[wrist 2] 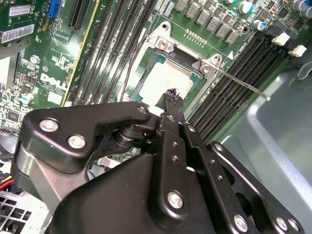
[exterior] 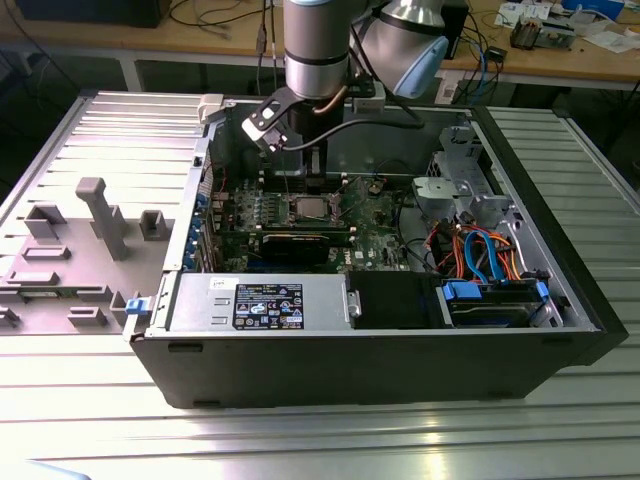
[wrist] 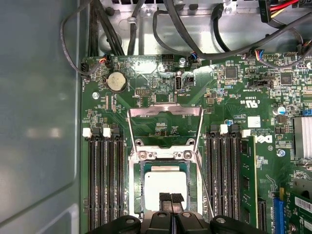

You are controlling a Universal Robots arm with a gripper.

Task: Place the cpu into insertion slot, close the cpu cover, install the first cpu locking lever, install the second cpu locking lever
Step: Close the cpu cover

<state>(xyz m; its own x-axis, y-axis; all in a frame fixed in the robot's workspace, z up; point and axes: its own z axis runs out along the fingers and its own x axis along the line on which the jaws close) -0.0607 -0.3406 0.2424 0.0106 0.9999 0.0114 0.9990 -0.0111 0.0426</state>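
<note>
A dark printed label (exterior: 268,305) sits on the power supply (exterior: 200,300) at the front of the computer case (exterior: 370,365), and a small white sticker (wrist: 253,121) and white lettering mark the green motherboard (wrist: 146,73). The arm (exterior: 315,50) reaches straight down into the open case, which lies on its side and holds the board, the black memory slots (wrist: 105,180), and orange and blue cables (exterior: 480,255) toward the exterior view's right. The gripper (wrist: 171,197) has its two black fingers pressed together, the tips just over the cpu (wrist: 165,180) and possibly touching its silver top. The cpu lies seated in the insertion slot (wrist: 141,195). The cpu cover (wrist: 165,111) stands open, swung back from its hinge, and a locking lever (wrist 2: 241,85) sticks out free
</note>
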